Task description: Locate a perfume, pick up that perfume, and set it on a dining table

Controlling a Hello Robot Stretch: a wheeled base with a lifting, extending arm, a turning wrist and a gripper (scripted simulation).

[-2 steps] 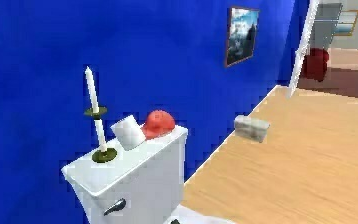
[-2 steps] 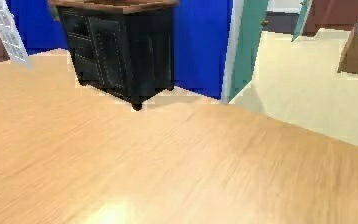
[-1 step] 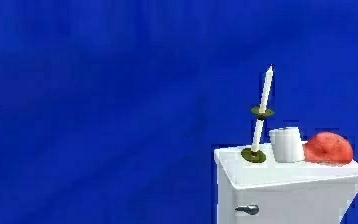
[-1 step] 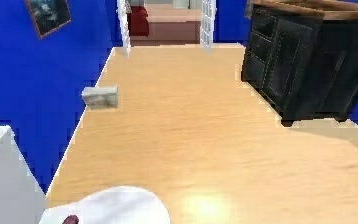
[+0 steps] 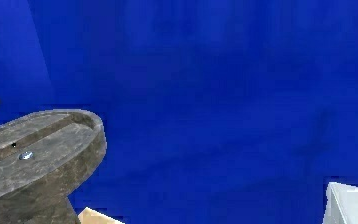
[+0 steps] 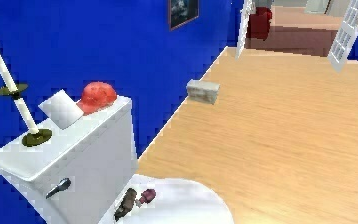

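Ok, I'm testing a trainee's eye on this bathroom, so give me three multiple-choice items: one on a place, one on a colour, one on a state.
1. Where is the paper roll?
A. on the floor
B. on the toilet tank
C. on a shelf

2. What colour is the wall behind the toilet?
A. blue
B. white
C. green

3. How is the white door at the far end?
A. shut
B. open
C. lying flat

Answers:
1 B: the roll rests on top of the tank.
2 A: the wall is plain deep blue.
3 B: the door stands aside and the next room's floor shows past it.
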